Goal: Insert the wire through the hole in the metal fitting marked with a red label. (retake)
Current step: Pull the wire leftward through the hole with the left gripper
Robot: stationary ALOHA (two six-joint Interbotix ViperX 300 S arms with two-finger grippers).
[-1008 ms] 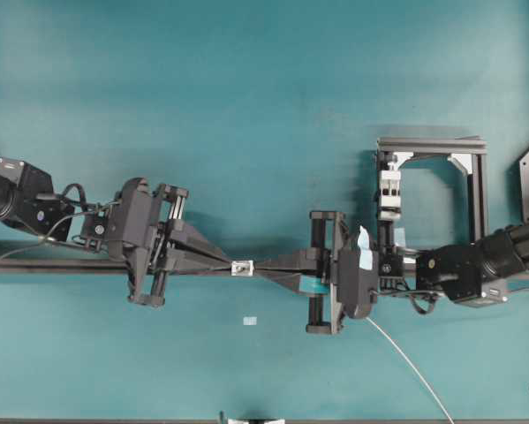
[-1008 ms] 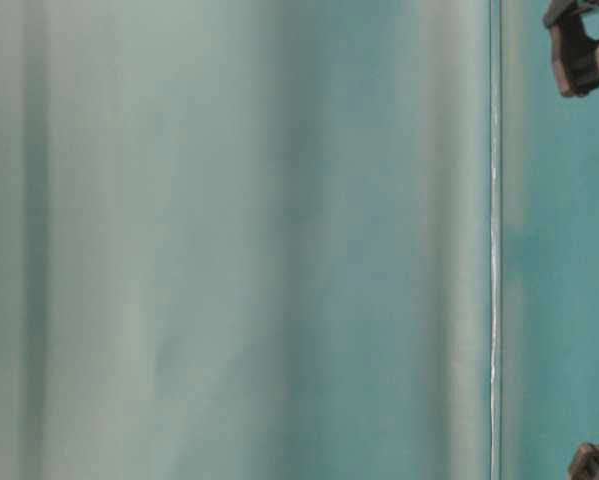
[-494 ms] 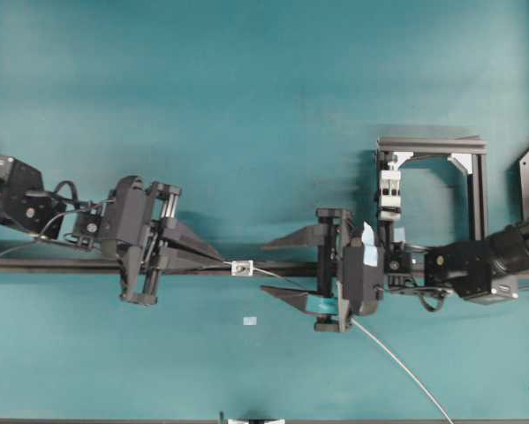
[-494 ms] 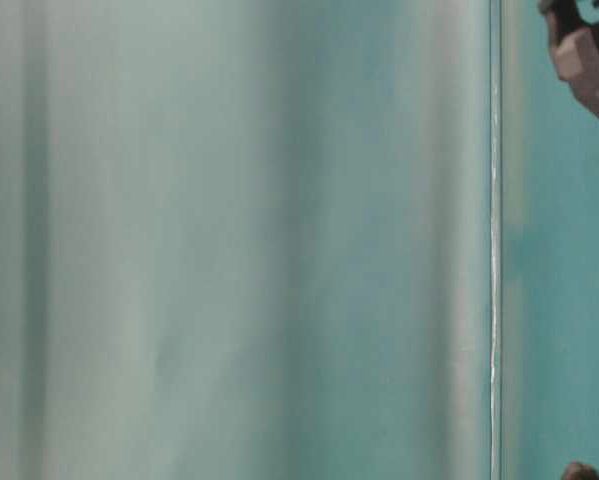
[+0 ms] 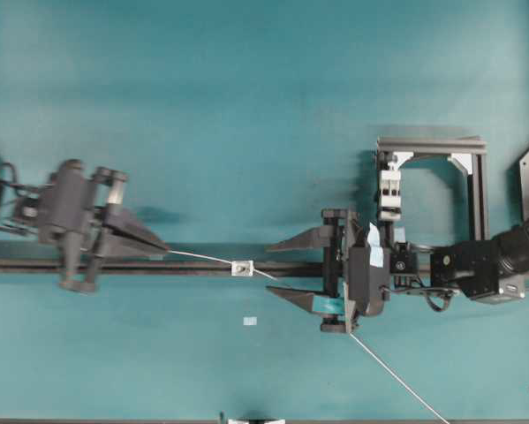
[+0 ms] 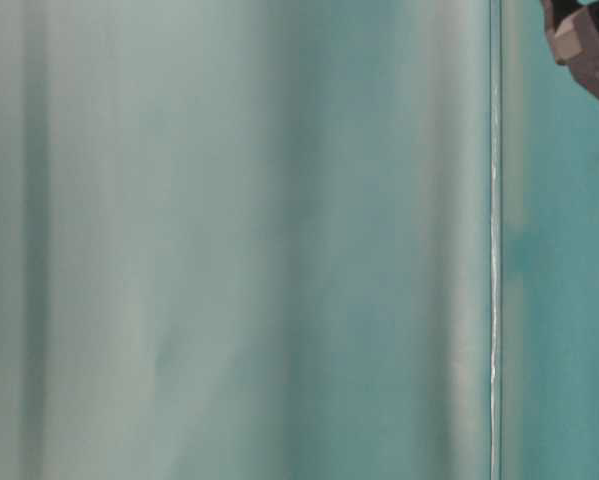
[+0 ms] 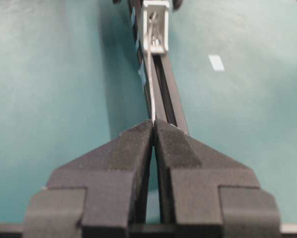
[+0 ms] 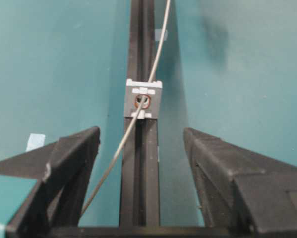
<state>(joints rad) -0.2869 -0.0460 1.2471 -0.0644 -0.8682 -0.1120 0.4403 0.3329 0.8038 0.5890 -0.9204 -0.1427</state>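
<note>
Overhead view: wire (image 5: pixel 207 258) threaded through metal fitting (image 5: pixel 241 268); left tool (image 5: pixel 158 249) pinching wire; right tool (image 5: pixel 282 270) spread.

- Wire (image 5: pixel 202 258): one, running between the two sets of fingers.
- Metal fitting (image 5: pixel 242 268): one, threaded on the wire.
- Black rail (image 5: pixel 202 268): one, under the fitting.
- Pale flat rectangle (image 5: pixel 250 321): one, on the worktop (image 5: pixel 246 106).
- White slotted clamp (image 5: pixel 389 189): one, in one black frame (image 5: pixel 432 146).
- Grippers: two, left gripper (image 5: pixel 162 251) and right gripper (image 5: pixel 277 269).

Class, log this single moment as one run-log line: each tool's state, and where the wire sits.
left tool: shut on thin silver-grey wire | right tool: open, holding nothing | wire: through tiny silvery square metal fitting
</note>
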